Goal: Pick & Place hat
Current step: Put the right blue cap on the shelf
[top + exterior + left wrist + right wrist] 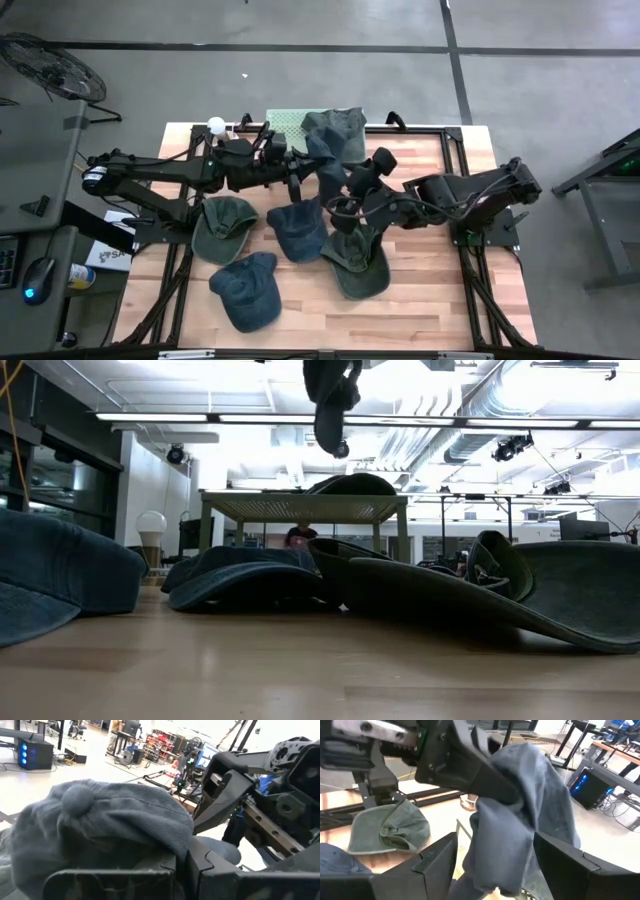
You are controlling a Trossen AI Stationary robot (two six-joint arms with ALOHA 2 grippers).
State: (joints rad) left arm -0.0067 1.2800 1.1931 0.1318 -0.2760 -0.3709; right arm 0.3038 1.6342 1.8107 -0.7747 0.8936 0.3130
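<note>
Your blue-grey hat (pixel 325 165) hangs in the air at the upper middle of the frame, above the counter (pixel 420 300). The left gripper (pixel 296 180) has its jaws pinched on it. The right gripper (pixel 345 190) waits with jaws wide around the cloth, likely to take it over.

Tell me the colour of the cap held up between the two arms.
The held cap is blue-grey; the right wrist view shows it best.

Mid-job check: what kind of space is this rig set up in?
Probably a robotics lab or open workshop: a wooden worktable strewn with caps on a bare concrete floor, exposed ceiling ducts overhead, and benches crowded with electronics behind.
</note>
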